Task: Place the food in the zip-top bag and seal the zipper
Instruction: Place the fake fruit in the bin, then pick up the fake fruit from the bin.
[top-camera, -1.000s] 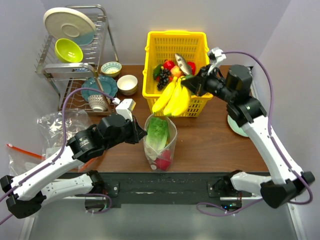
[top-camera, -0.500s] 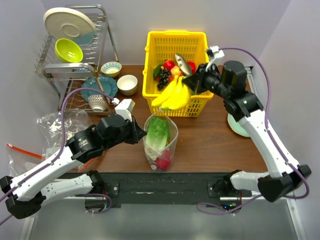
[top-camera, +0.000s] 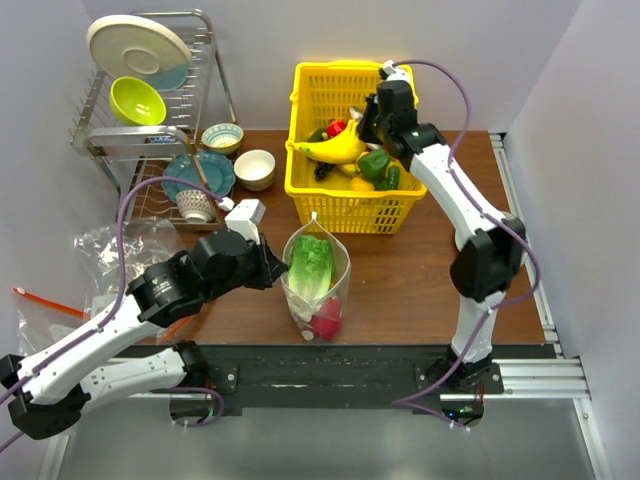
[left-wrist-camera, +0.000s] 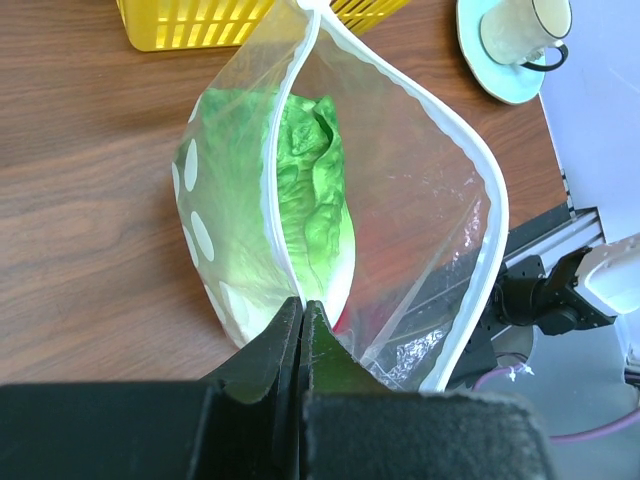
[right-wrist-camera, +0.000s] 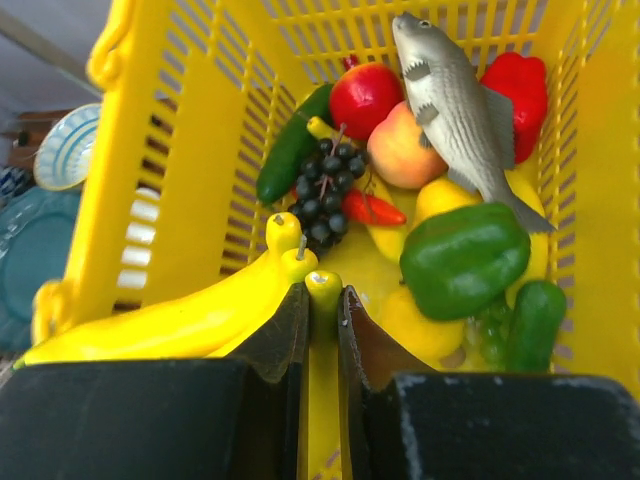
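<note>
The white-dotted zip-top bag (top-camera: 318, 290) stands open on the brown table, in front of the yellow basket (top-camera: 352, 78). It holds green lettuce (top-camera: 312, 262) and a red piece (top-camera: 326, 320). My left gripper (top-camera: 272, 268) is shut on the bag's left mouth edge, the zipper (left-wrist-camera: 285, 170). The wrist view shows its jaws (left-wrist-camera: 301, 305) pinching that strip beside the lettuce (left-wrist-camera: 315, 190). My right gripper (top-camera: 364, 128) is over the basket, shut on the stem of a yellow banana bunch (top-camera: 335, 150). The right wrist view shows the jaws (right-wrist-camera: 322, 300) closed on one banana stem, with the other bananas (right-wrist-camera: 180, 320) to the left.
The basket (right-wrist-camera: 180, 170) also holds a grey fish (right-wrist-camera: 460, 100), green pepper (right-wrist-camera: 465, 255), dark grapes (right-wrist-camera: 325, 195) and red pieces. A dish rack (top-camera: 150, 90), bowls and a teal plate (top-camera: 200, 175) stand at back left. Plain clear bags (top-camera: 110, 250) lie left. A cup on a saucer (left-wrist-camera: 515, 40) is right of the bag.
My right arm swung back and down, carrying the banana bunch from the basket's front wall to over its inside. The left gripper and bag stayed put.
</note>
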